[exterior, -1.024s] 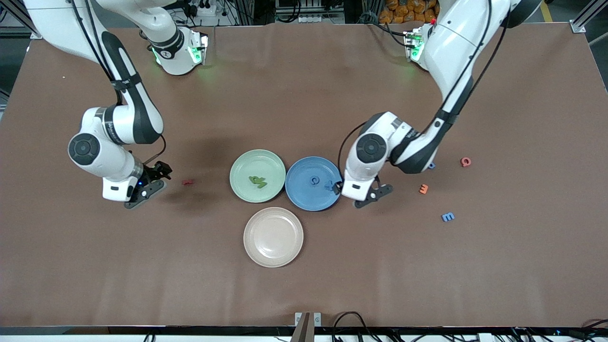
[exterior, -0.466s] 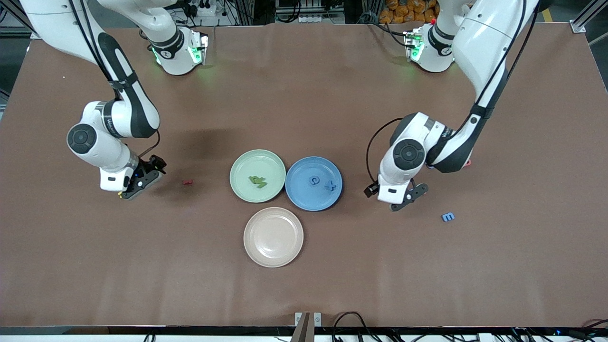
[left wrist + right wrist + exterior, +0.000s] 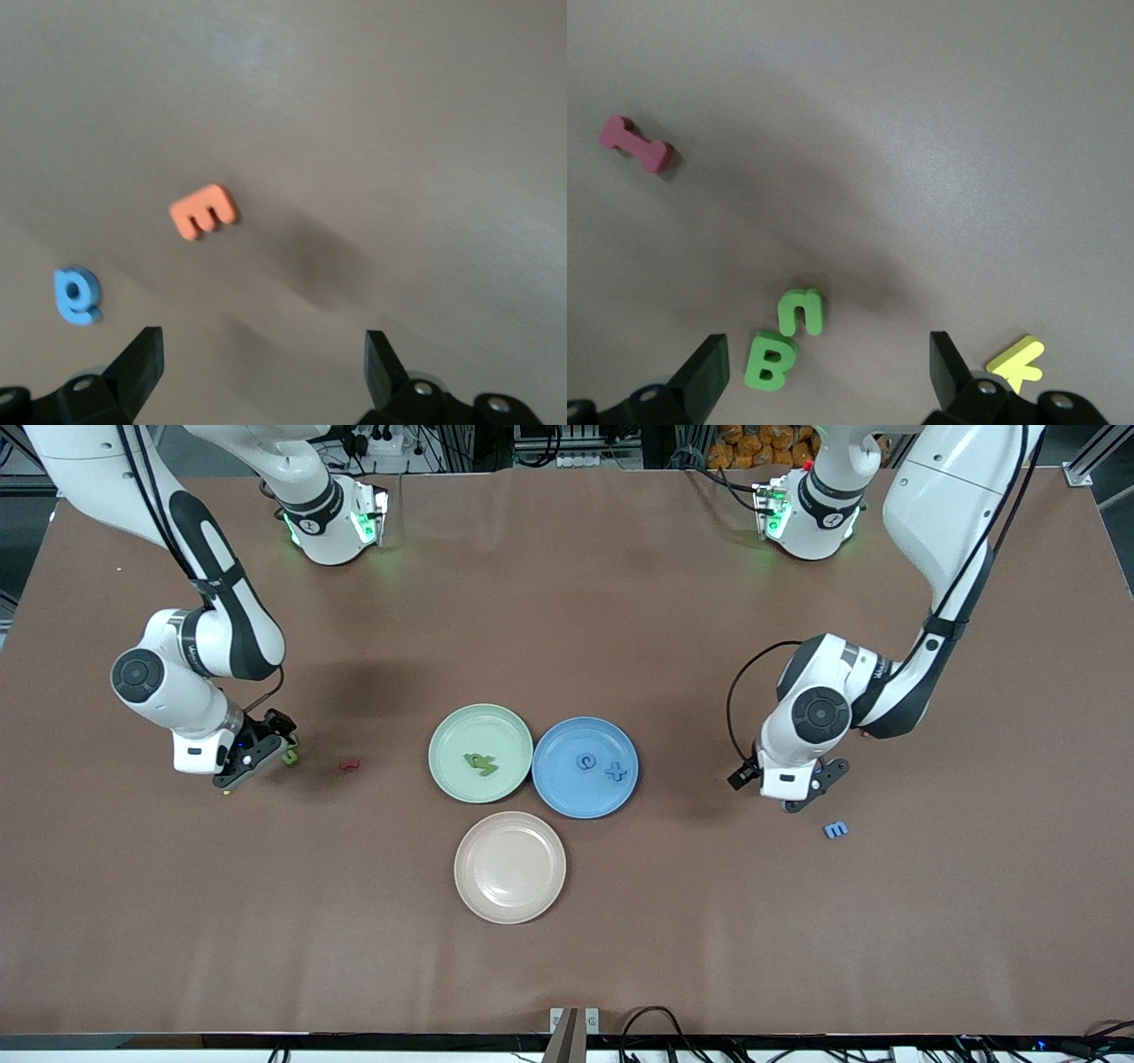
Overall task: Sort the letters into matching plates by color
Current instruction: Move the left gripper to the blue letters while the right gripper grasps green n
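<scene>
The mint green plate (image 3: pixel 447 731) holds green letters (image 3: pixel 481 763). The blue plate (image 3: pixel 567 793) beside it holds two blue letters (image 3: pixel 586 762). My left gripper (image 3: pixel 811 786) is open and empty over bare table toward the left arm's end. Its wrist view (image 3: pixel 263 359) shows an orange E (image 3: pixel 204 212) and a blue letter (image 3: pixel 78 296). A blue m (image 3: pixel 835 830) lies on the table by it. My right gripper (image 3: pixel 257 755) is open and empty, low over a green B (image 3: pixel 770 359) and another green letter (image 3: pixel 802 312). A yellow letter (image 3: pixel 1017 363) lies by one finger.
A beige plate (image 3: pixel 509 866) sits nearer the front camera than the two coloured plates. A pink letter (image 3: pixel 351 764) lies between my right gripper and the green plate; it also shows in the right wrist view (image 3: pixel 637 145).
My left gripper has left a blue letter in the blue plate and moved away toward the left arm's end. My right gripper has shifted a little toward its own end.
</scene>
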Available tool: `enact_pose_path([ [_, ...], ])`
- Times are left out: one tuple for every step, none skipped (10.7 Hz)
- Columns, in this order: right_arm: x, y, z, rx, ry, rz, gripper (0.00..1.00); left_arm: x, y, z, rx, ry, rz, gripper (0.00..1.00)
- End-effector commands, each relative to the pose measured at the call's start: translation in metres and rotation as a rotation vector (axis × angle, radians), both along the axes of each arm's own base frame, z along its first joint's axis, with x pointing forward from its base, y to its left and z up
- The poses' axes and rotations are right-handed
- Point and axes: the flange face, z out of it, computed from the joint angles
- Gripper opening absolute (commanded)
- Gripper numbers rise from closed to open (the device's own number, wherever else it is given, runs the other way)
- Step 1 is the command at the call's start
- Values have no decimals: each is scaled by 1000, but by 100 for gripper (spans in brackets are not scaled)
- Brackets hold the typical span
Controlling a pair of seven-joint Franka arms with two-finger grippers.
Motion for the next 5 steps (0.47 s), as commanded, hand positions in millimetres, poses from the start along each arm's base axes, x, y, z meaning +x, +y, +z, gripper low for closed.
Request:
enact_pose_path([
  [-2,-6,-14,-6,-32,25,100,-22,31,-3,14,-29,-2,100],
  [-1,-6,-20,-7,-40,26,100,-27,45,-4,5,-45,17,100],
  [-1,-6,-24,-7,-40,26,100,-34,53,-4,1,-58,26,100],
  [-1,-5,-24,-7,-41,25,100,-35,68,-1,4,-61,51,100],
  [-1,-5,-27,-7,-43,25,100,-35,77,2,7,-63,70,100],
])
